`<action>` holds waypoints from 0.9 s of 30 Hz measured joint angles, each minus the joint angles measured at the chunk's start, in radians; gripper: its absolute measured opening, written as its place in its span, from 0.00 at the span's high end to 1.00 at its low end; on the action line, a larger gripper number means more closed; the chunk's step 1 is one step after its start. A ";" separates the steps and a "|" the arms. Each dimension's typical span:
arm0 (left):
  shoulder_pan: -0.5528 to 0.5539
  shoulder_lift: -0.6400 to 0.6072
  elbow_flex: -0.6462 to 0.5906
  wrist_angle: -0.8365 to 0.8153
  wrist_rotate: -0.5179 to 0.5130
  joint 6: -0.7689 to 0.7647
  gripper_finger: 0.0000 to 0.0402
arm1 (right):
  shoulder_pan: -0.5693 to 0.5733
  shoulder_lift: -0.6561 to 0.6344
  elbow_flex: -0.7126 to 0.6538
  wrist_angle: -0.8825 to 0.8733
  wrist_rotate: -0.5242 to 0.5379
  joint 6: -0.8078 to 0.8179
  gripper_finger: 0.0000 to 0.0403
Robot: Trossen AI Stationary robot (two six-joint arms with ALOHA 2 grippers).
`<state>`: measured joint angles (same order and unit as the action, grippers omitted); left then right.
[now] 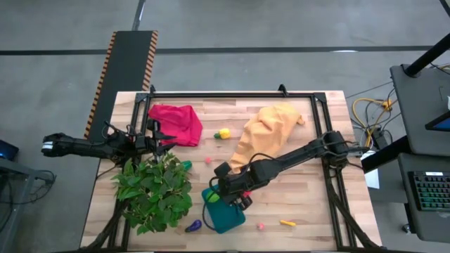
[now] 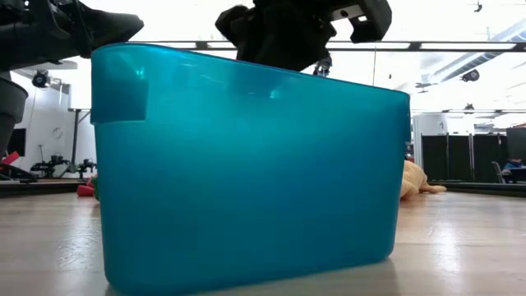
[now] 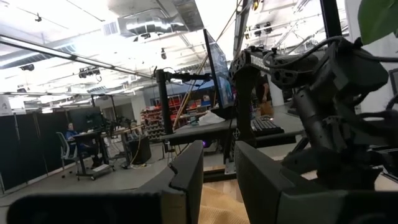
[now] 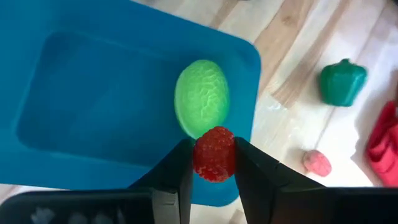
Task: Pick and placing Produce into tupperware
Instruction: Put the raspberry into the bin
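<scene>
The teal tupperware (image 1: 226, 216) stands near the table's front edge, and a light green piece of produce (image 4: 201, 104) lies inside it. My right gripper (image 4: 214, 163) hovers over the tupperware's rim beside that piece, shut on a small red berry (image 4: 214, 153). On the wood lie a green pepper (image 4: 342, 81), a pink piece (image 4: 318, 162), a yellow one (image 1: 223, 133) and a purple one (image 1: 193, 225). My left gripper (image 3: 219, 186) waits at the table's left edge, its fingers a little apart with nothing between them. My right gripper pinches the red berry by its two sides (image 4: 198, 155) between its two fingers. The fingers slant steeply down from above. The berry is lifted clear, above the tupperware's edge, next to the green piece.
A big leafy plant (image 1: 155, 193) stands left of the tupperware. A red cloth (image 1: 176, 123) and a yellow-orange cloth (image 1: 267, 133) lie toward the far edge. Another pink piece (image 1: 260, 225) and an orange piece (image 1: 287, 223) lie right of the tupperware.
</scene>
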<state>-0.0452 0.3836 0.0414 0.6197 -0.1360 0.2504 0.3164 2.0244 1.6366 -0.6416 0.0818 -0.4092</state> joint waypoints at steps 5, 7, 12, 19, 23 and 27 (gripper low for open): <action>0.000 0.000 0.000 0.000 0.000 0.000 0.81 | -0.001 0.026 0.011 0.001 -0.020 0.007 0.78; 0.000 -0.001 0.000 -0.001 0.000 0.000 0.81 | 0.000 0.034 0.012 0.004 -0.021 0.008 0.78; 0.000 -0.002 0.000 0.000 -0.003 0.000 0.81 | 0.000 0.066 0.012 0.002 -0.023 0.008 0.78; 0.000 0.000 0.000 0.000 -0.003 0.000 0.81 | 0.000 0.088 0.011 0.002 -0.029 0.008 0.78; 0.000 0.000 0.000 0.000 -0.003 0.000 0.81 | 0.000 0.088 0.011 0.005 -0.029 0.008 0.78; 0.000 0.000 0.000 0.000 -0.003 0.000 0.81 | 0.000 0.088 0.011 0.025 -0.030 0.008 0.78</action>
<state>-0.0456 0.3832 0.0414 0.6193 -0.1390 0.2506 0.3161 2.1120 1.6474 -0.6166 0.0514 -0.4007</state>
